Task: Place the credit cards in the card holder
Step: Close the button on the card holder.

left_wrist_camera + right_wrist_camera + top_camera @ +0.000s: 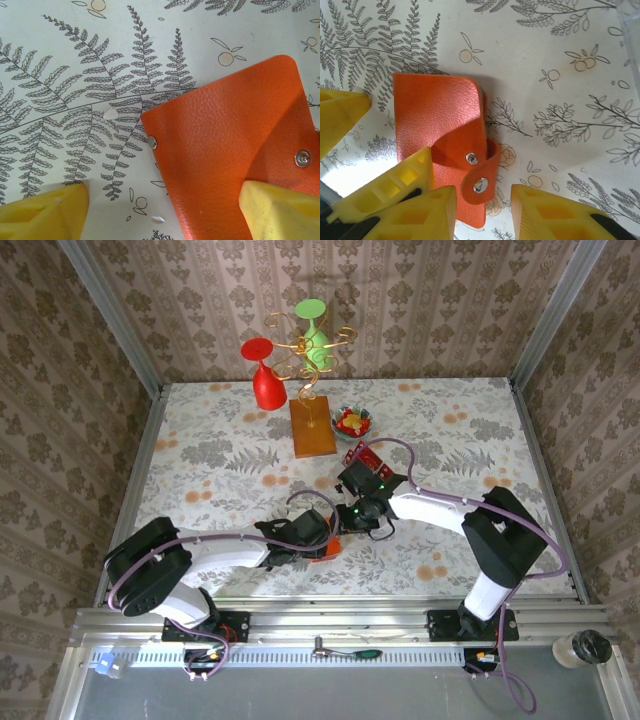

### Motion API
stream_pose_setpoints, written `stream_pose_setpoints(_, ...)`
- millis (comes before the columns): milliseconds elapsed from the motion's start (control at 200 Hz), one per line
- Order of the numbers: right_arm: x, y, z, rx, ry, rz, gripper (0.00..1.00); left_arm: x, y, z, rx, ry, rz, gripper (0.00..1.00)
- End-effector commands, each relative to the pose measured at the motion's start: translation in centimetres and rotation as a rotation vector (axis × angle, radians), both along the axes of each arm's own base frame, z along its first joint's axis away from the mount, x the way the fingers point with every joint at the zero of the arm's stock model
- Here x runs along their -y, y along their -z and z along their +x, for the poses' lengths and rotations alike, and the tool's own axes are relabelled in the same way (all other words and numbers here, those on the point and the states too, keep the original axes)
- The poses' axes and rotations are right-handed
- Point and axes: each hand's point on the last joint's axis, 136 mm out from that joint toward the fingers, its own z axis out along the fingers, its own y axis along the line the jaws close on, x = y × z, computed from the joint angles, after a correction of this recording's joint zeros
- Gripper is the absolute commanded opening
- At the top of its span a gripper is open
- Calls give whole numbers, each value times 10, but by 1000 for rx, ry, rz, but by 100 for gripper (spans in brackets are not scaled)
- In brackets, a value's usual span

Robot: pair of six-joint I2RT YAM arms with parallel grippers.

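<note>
**Fig. Two pincers at the folded case, described left to right and placed relative to the card holder.**

The left gripper [162, 215] is seen released, its jaws spread wide. One yellow finger [45, 212] is set on the fern-printed tablecloth [75, 100] well to the left of the card holder [230, 145]. The other finger [280, 210] is laid over the holder's near right part, close to its metal snap [302, 158].

The holder is shown flat on the cloth and folded. Its strap tab [481, 180] is curled round one edge, and it is not fastened.

The right gripper [484, 210] is found just off the strap end, partly spread and clenched on nothing. The tab lies between its jaws, clear of both fingers. The holder's fold line runs away from this pincer, so the tab is judged best reached by the right arm while the body is steadied by the left.

The credit cards [366, 460] are seen beyond the holder on its right, near the right wrist, not yet inserted.

No brand, label or writing can be read.
</note>
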Motion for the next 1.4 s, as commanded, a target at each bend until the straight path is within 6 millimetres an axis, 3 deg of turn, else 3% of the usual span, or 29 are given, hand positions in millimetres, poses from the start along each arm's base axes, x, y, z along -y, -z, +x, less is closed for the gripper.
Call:
stream_pose_setpoints(0,-11,-5,6,28,-22,10,36,-27,32,-15,-65,15,127,81)
stream_pose_setpoints(350,-13,10,2,-1,-33,-8,34,-24,27,-12,-56,20,120,81)
stream_pose_setpoints(695,-8,8,-1,-1,-33,-20,12,-23,25,-12,-51,20,115,81)
stream_pose_setpoints(805,-7,6,-2,1,-35,-17,0,-24,25,-13,-50,18,113,81)
stream_pose_setpoints(1060,-19,-4,-2,-13,-34,54,0,-21,24,-11,-45,21,106,81)
stream_pose_setpoints(1395,-34,2,3,-48,-5,111,0,-22,24,-12,-49,23,106,81)
